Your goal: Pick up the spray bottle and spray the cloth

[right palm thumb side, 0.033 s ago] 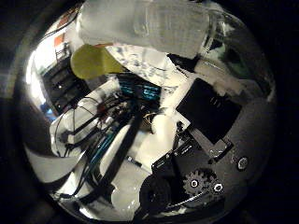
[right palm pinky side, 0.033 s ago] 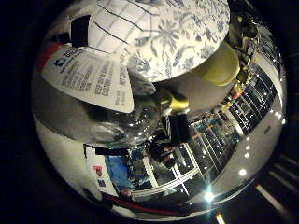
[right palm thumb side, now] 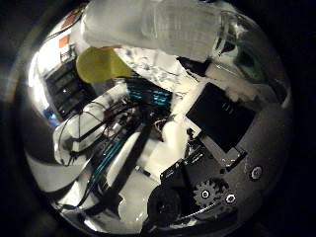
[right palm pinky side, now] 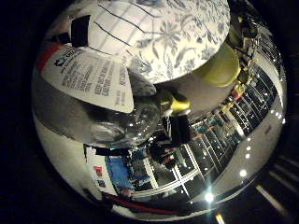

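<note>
Clear plastic, rounded and glossy, fills the nearest part of the little-finger-side view: the body of the spray bottle, with its white printed label and a red band at the label's edge, lies right against the palm. In the thumb-side view the bottle's translucent white upper part runs across close to the camera, and the black-and-white, geared parts of the hand wrap beside it; the fingers appear curled round the bottle, holding it clear of any surface. Beyond the bottle, farther from the palm, lies a round table covered in a white cover with a blue floral print. On it rests a white cloth marked with thin dark lines. Yellow-green chairs stand near the table's edge. Farthest off, dark shelving and bright ceiling lights show in the room.
</note>
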### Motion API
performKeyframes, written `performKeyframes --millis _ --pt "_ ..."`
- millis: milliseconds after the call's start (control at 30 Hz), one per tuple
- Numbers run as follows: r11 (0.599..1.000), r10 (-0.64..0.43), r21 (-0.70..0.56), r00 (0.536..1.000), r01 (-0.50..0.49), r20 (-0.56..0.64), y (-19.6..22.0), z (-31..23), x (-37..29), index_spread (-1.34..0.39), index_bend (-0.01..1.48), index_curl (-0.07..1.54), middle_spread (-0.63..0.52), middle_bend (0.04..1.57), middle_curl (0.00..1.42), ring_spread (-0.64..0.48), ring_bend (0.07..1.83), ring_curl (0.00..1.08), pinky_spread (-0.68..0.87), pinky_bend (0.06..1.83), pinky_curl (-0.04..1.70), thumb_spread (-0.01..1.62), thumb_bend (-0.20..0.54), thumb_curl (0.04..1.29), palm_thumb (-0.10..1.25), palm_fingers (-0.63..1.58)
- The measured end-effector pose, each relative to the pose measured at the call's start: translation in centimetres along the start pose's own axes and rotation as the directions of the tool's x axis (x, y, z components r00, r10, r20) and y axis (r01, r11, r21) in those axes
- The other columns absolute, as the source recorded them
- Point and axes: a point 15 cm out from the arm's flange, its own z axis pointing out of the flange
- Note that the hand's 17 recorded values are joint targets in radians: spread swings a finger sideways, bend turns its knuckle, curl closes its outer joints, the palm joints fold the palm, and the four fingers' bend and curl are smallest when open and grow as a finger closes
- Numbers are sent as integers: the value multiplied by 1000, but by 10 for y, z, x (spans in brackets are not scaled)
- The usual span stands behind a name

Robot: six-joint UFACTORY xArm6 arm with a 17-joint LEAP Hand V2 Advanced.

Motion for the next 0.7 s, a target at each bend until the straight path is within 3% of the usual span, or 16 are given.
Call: performKeyframes --millis 200,467,600,700 --pt "974 -144 194 980 116 135 -27 -46 -69 -182 1146 660 -71 1328 555 -154 1444 573 -240 1032 1172 1035 -12 675 1120 1222" --pt "873 -342 445 900 198 270 -74 -99 -153 -182 1155 662 -69 1328 555 -157 1445 571 -242 1030 1175 1025 -11 688 1138 1221" --pt "824 -422 532 836 193 351 -107 -116 -181 -182 1156 661 -66 1328 555 -157 1446 570 -242 1030 1176 1012 -12 694 1135 1221" --pt "793 -502 569 762 217 410 -135 -118 -195 -182 1156 661 -65 1325 553 -157 1446 570 -235 1030 1177 1009 -12 696 1135 1221"
